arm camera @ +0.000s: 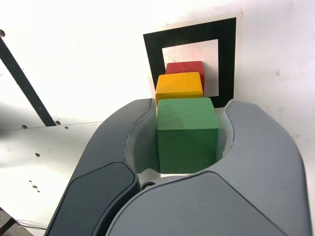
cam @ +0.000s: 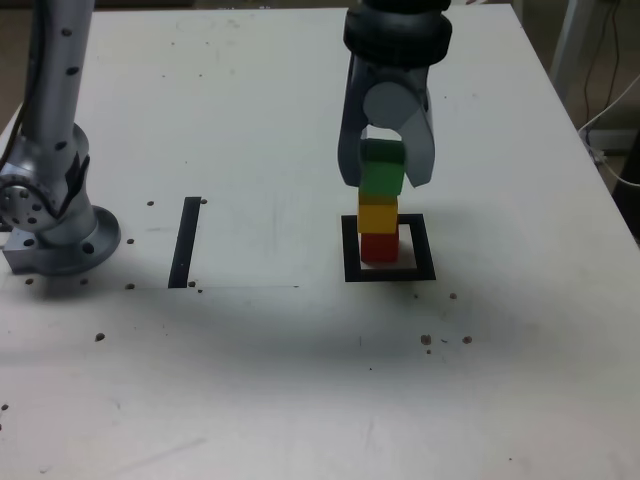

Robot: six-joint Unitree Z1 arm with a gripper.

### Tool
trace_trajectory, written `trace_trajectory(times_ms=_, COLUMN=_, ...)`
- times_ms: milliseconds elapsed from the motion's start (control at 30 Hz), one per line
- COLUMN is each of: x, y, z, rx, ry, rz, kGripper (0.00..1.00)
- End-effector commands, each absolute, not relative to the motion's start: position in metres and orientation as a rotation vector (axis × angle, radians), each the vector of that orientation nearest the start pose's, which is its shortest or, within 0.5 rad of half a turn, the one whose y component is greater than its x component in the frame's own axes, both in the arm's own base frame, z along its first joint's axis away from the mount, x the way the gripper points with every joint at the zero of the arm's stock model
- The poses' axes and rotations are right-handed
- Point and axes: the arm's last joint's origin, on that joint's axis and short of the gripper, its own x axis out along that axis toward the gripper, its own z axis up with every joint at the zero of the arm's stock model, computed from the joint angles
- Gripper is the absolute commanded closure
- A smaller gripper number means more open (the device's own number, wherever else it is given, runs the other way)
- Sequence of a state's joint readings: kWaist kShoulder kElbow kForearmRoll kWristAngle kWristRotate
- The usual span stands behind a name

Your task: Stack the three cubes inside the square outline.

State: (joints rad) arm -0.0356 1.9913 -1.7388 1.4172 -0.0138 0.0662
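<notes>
You are on the last cube. The red cube [cam: 379, 247] sits inside the square [cam: 389, 272], right of centre in the exterior view, and the yellow cube [cam: 378, 215] rests squarely on top of it, so two of the three levels are built. The gripper [cam: 386, 165] is clamped on the green cube [cam: 381, 168], its jaws pressed against two opposite sides; the wrist view shows the same hold, the green cube [arm camera: 187, 133] filling the gap between the jaws, with the yellow cube [arm camera: 179, 84] and red cube [arm camera: 185, 67] lined up beyond it over the square [arm camera: 191, 35].

In the exterior view the green cube's underside looks to be at, or just above, the yellow top; you cannot tell from either picture whether they touch. It seems roughly centred on the stack, perhaps a shade toward the frame's right.

What remains, by my reading: seat the green cube fully, let go, and lift clear without nudging the tower. The black strip [cam: 186, 241] left of centre plays no part.
</notes>
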Motion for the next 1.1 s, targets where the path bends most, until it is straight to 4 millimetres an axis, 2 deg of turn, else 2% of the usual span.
trace_trajectory(times_ms=0, x=0.356, y=-0.013, z=0.303, rx=0.062, ry=1.669, rz=-0.089, kGripper=0.83)
trace_trajectory(times_ms=300, x=0.355, y=-0.012, z=0.297, rx=0.057, ry=1.678, rz=-0.077, kGripper=0.82)
trace_trajectory(times_ms=367, x=0.355, y=-0.012, z=0.297, rx=0.056, ry=1.68, rz=-0.075, kGripper=0.77)
trace_trajectory(times_ms=433, x=0.355, y=-0.011, z=0.296, rx=0.057, ry=1.681, rz=-0.075, kGripper=0.62)
trace_trajectory(times_ms=533, x=0.355, y=-0.011, z=0.295, rx=0.058, ry=1.684, rz=-0.074, kGripper=0.26)
trace_trajectory(times_ms=600, x=0.355, y=-0.011, z=0.294, rx=0.06, ry=1.686, rz=-0.073, kGripper=0.06)
trace_trajectory(times_ms=633, x=0.355, y=-0.011, z=0.294, rx=0.06, ry=1.687, rz=-0.072, kGripper=0.02)
trace_trajectory(times_ms=867, x=0.352, y=-0.009, z=0.293, rx=0.064, ry=1.694, rz=-0.065, kGripper=0.0)
trace_trajectory(times_ms=1067, x=0.348, y=-0.007, z=0.3, rx=0.072, ry=1.676, rz=-0.056, kGripper=0.0)
